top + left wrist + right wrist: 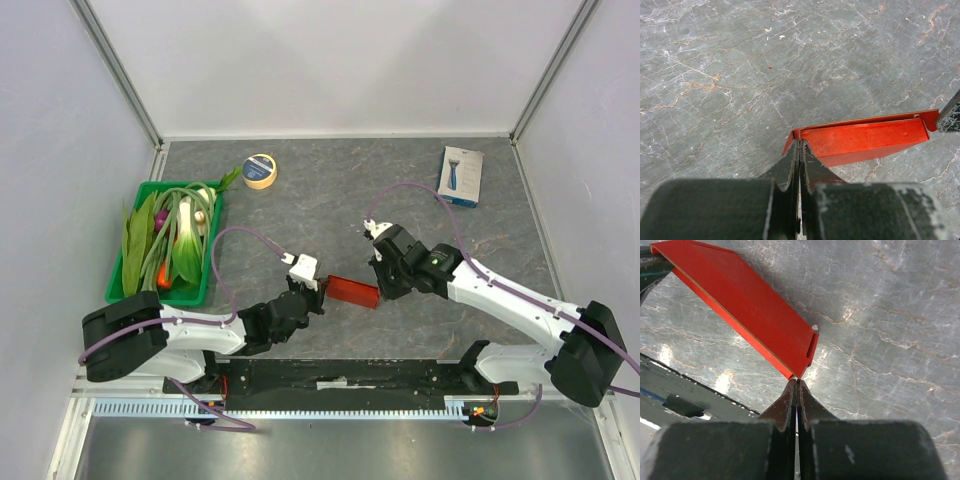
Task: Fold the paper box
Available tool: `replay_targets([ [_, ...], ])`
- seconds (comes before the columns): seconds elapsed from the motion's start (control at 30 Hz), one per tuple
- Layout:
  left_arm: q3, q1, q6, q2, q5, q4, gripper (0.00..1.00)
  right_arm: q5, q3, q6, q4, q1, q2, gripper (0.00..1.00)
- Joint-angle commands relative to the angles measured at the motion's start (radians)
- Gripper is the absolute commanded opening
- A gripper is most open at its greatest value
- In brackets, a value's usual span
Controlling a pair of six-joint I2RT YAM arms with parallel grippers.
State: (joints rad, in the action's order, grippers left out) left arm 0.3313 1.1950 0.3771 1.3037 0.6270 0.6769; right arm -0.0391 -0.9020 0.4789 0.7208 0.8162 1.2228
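With left tool point(799, 150) and right tool point(796, 385) each pinched shut on a box point(354, 291) corner mid-frame, move both together, avoiding tears.

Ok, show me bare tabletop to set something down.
Free: far middle, between the tape roll and the white-and-blue box; also nearer than that box, at right. Crowded: centre, where left pincer and right pincer grip the paper box; green tray at left.

You're working in a robot lab cell: a grey stone-look table point(330, 200) walled by plain white panels point(330, 60) on aluminium posts point(120, 70). Two arms, left point(190, 335) and right point(510, 300), are bolted at the table's near edge. On the table lie mismatched props: a tray point(160, 298) of greens, a tape roll point(248, 172), a retail box point(461, 175).
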Motion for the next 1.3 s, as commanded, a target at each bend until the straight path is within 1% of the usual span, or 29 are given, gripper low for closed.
replay_targets([
  [0.0,-0.003,0.02,-0.018,0.034,-0.009,-0.12,0.02,0.067,-0.041,0.127,-0.069,0.005,0.014,0.0],
  [0.2,-0.003,0.029,-0.023,0.032,-0.006,-0.12,0.02,0.077,-0.014,0.204,-0.124,-0.008,0.0,0.0],
  [0.33,-0.006,0.032,-0.02,0.035,-0.004,-0.119,0.02,0.11,0.024,0.263,-0.187,-0.046,-0.04,0.0],
  [0.47,-0.002,0.034,-0.027,0.037,-0.003,-0.119,0.02,0.097,0.051,0.296,-0.207,-0.066,-0.074,0.0],
  [0.63,-0.003,0.035,-0.032,0.043,0.003,-0.117,0.02,0.14,0.097,0.339,-0.256,-0.106,-0.114,0.0],
  [0.8,-0.008,0.035,-0.033,0.049,0.005,-0.112,0.02,0.151,0.129,0.359,-0.264,-0.132,-0.147,0.0],
  [0.93,-0.009,0.035,-0.03,0.052,0.005,-0.109,0.02,0.192,0.181,0.412,-0.335,-0.163,-0.172,0.0],
  [1.0,-0.006,0.035,-0.03,0.054,0.004,-0.108,0.02,0.249,0.227,0.446,-0.385,-0.179,-0.187,0.0],
  [1.17,-0.003,0.038,-0.032,0.052,0.0,-0.106,0.02,0.292,0.281,0.512,-0.478,-0.204,-0.192,0.0],
  [1.27,-0.005,0.041,-0.032,0.052,0.003,-0.105,0.02,0.291,0.313,0.532,-0.509,-0.204,-0.198,0.0],
])
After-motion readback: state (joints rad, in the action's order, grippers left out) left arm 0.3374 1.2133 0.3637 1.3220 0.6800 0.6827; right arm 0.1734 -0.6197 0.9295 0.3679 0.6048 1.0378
